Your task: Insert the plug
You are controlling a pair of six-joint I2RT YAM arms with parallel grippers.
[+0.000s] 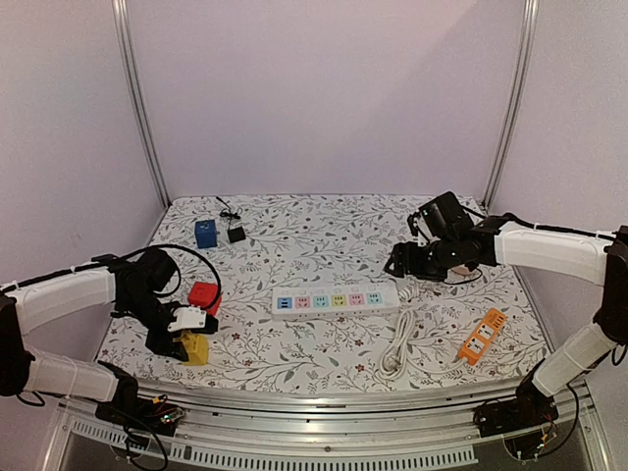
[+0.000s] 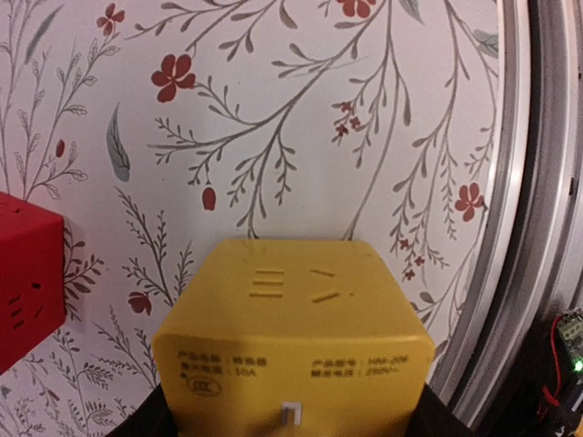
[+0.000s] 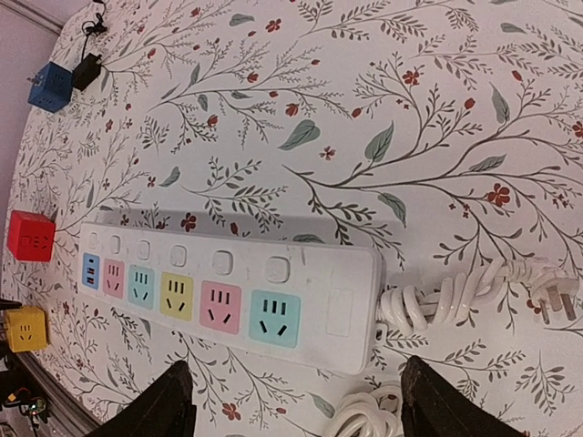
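Observation:
A yellow cube plug (image 1: 196, 348) (image 2: 291, 337) sits near the table's front left corner, upright on the flowered cloth. My left gripper (image 1: 186, 339) (image 2: 291, 421) is shut on it, dark fingers (image 2: 154, 415) against both of its sides. The white power strip (image 1: 337, 300) (image 3: 228, 291) with coloured sockets lies across the middle. My right gripper (image 1: 402, 263) (image 3: 296, 410) hovers open above the strip's right end, holding nothing. The yellow plug (image 3: 25, 329) also shows far left in the right wrist view.
A red cube (image 1: 204, 295) (image 2: 23, 291) (image 3: 30, 235) stands just behind the yellow one. A blue cube (image 1: 206, 234) and a black adapter (image 1: 236, 234) lie at the back left. The strip's coiled white cord (image 1: 396, 348) and an orange strip (image 1: 484, 336) lie front right. The metal table edge (image 2: 510, 228) runs close by.

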